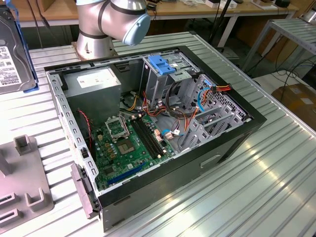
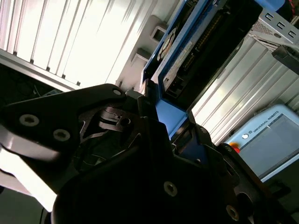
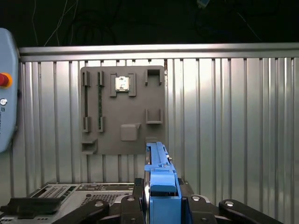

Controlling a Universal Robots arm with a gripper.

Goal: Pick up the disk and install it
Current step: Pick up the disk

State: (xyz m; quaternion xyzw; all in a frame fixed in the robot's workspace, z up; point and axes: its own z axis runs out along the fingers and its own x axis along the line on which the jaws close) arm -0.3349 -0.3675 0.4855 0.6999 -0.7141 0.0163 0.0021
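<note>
The table (image 1: 276, 187) carries the open case (image 1: 232, 143) mid-frame in the exterior view, with my arm (image 1: 113, 19) at top centre. The grey holder (image 1: 29, 187) sits lower left. The blue-topped cage (image 1: 163, 66) stands at the case's far side. The disk (image 1: 12, 54) hangs at the upper left edge, clear of the table. In the first wrist view the gripper (image 3: 161, 193) is closed on it, edge-on. I judge pick-up done, install not. Reaching the cage calls for clearing the case rim and cables; there is open room above.
</note>
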